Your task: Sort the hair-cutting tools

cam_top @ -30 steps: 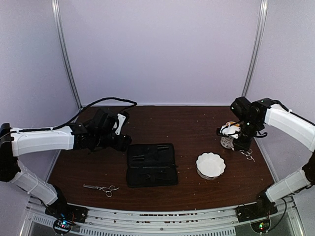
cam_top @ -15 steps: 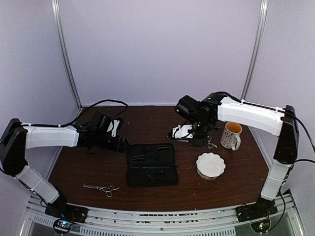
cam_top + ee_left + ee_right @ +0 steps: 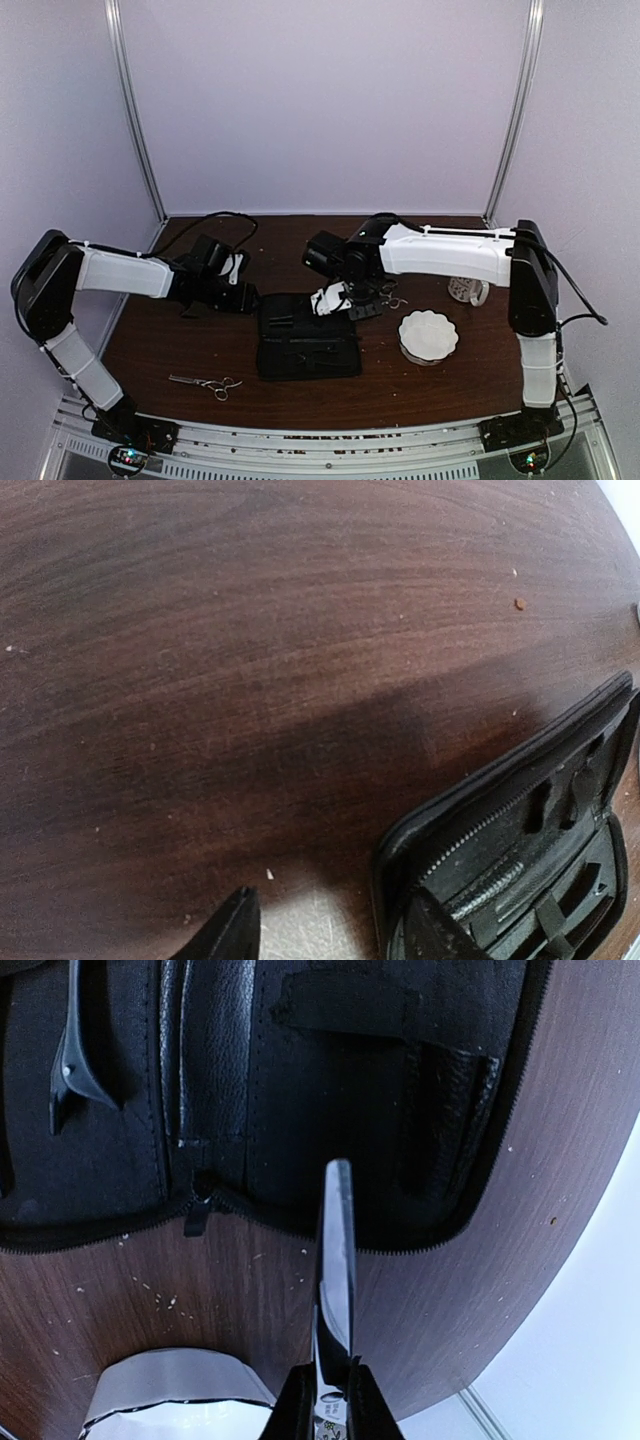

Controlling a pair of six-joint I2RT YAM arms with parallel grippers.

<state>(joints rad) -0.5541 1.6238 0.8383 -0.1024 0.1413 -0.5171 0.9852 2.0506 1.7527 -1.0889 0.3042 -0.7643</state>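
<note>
My right gripper (image 3: 364, 309) is shut on a slim silver scissors (image 3: 337, 1250), held over the far right edge of the open black zip case (image 3: 308, 335). Its blade points at the case's pockets (image 3: 300, 1080), and its rings (image 3: 394, 299) stick out to the right. A thin black clip-like piece (image 3: 72, 1060) sits in a case pocket. The second silver scissors (image 3: 207, 382) lies on the table near the front left. My left gripper (image 3: 240, 300) is open and low at the case's left edge (image 3: 520, 850), one fingertip (image 3: 432, 932) over the case rim.
A white scalloped bowl (image 3: 428, 335) stands right of the case and shows in the right wrist view (image 3: 170, 1390). A mug (image 3: 466, 290) stands behind the right arm. Crumbs speckle the brown table (image 3: 190, 345). Metal posts rise at the back corners.
My right arm has swung left from beside the mug to the case's far right edge, carrying the scissors. My left gripper has edged closer to the case's left side.
</note>
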